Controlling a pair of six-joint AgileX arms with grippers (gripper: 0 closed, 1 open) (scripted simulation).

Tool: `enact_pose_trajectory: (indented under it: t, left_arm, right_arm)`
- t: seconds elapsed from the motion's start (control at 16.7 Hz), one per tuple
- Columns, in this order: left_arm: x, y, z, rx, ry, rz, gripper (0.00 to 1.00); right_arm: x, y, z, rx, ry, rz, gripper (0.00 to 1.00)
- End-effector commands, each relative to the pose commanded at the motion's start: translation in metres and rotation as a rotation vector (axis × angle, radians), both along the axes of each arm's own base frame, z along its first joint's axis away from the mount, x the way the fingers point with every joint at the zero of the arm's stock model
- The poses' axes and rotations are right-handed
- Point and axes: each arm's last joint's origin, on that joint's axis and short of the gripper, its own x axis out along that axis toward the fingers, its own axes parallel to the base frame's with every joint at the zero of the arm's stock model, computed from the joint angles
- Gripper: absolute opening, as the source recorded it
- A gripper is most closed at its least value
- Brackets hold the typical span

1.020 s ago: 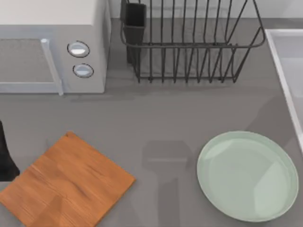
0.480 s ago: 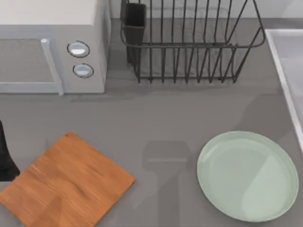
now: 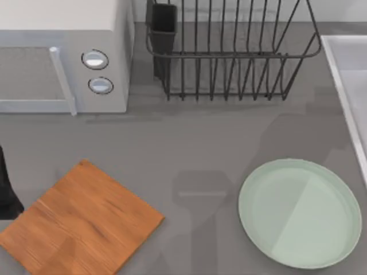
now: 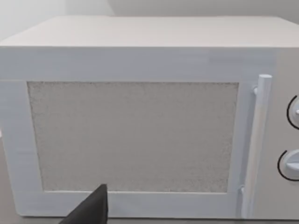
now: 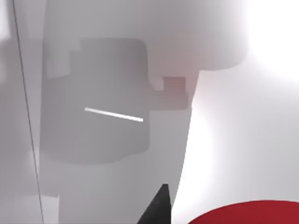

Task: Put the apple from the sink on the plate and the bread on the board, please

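Grey surface (image 3: 189, 143) is seen carrying the board (image 3: 80, 220) at left and the plate (image 3: 301, 213) at right, beside the sink (image 3: 344, 86). The apple (image 5: 247, 213) is seen close below the right hand; whether either hand is spread cannot be told. The left arm (image 3: 7, 192) is parked facing the microwave (image 4: 140, 116).

Mint-green plate (image 3: 301, 215), grained orange-brown board (image 3: 83, 223), red apple (image 5: 247, 213).

The board (image 3: 81, 220) is cut off by the top view's lower edge, and the sink (image 3: 346, 86) by its right edge, leaving just a pale rim and a strip of basin. In the right wrist view, the apple (image 5: 252, 213) shows as a red arc, mostly cut off, beside 1 dark fingertip (image 5: 159, 207) of the right hand (image 5: 161, 212); its jaws cannot be judged
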Motion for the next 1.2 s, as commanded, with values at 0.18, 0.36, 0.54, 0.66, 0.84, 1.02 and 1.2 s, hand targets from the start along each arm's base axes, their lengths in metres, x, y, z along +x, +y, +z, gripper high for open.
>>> enact_pose_trajectory:
  t: [0.18,0.36,0.54,0.66,0.84,1.02,1.2]
  left_arm:
    - [0.000,0.000,0.000,0.000,0.000,0.000,1.00]
    - [0.000,0.000,0.000,0.000,0.000,0.000,1.00]
    - [0.000,0.000,0.000,0.000,0.000,0.000,1.00]
    - [0.000,0.000,0.000,0.000,0.000,0.000,1.00]
    - [0.000,0.000,0.000,0.000,0.000,0.000,1.00]
    - [0.000,0.000,0.000,0.000,0.000,0.000,1.00]
    - [0.000,0.000,0.000,0.000,0.000,0.000,1.00]
  right_arm:
    - [0.001,0.003,0.004,-0.002,-0.011,-0.001,0.00]
    - [0.000,0.025,0.025,-0.008,-0.046,0.000,0.00]
    - [-0.009,0.064,0.045,-0.003,-0.058,0.001,0.00]
    - [-0.020,0.095,0.057,0.004,-0.055,0.001,0.00]
    - [-0.045,0.144,0.072,0.014,-0.038,0.002,0.00]
    - [-0.078,0.187,0.083,0.018,-0.013,0.003,0.00]
    - [-0.113,0.220,0.090,0.017,0.014,0.003,0.00]
